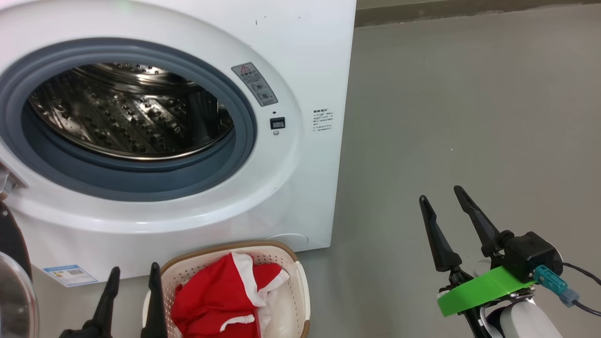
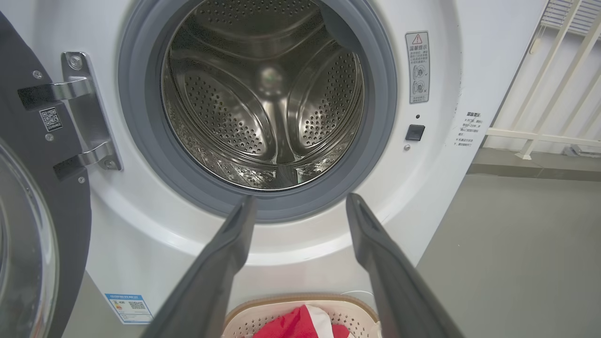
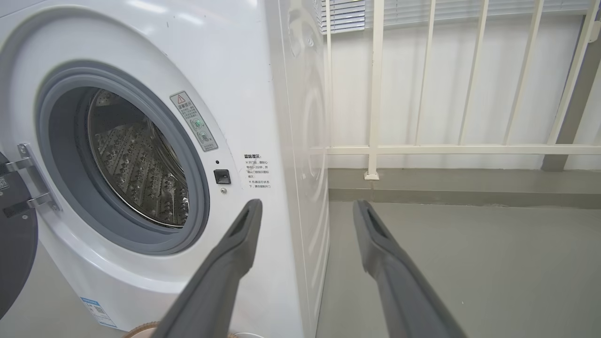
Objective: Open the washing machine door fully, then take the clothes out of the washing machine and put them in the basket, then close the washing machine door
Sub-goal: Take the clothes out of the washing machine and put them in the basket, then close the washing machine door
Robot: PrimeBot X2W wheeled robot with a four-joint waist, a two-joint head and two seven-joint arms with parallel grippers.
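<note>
- Washer (image 1: pixel 300 47): white, standing on the grey floor (image 1: pixel 469 94), its steel drum (image 1: pixel 127 112) open to view.
- Door (image 2: pixel 70 220): swung open on its hinge at the washer's left.
- Basket (image 1: pixel 300 281): on the floor just in front of the washer.
- Clothes (image 1: pixel 211 291): red with white trim, heaped inside the basket.
- Left pincer (image 1: pixel 134 267): fingers wide apart, holding nothing, at the basket's left rim, pointing toward the drum.
- Right pincer (image 1: pixel 440 193): fingers apart, holding nothing, over the floor right of the washer, well apart from the basket.
</note>
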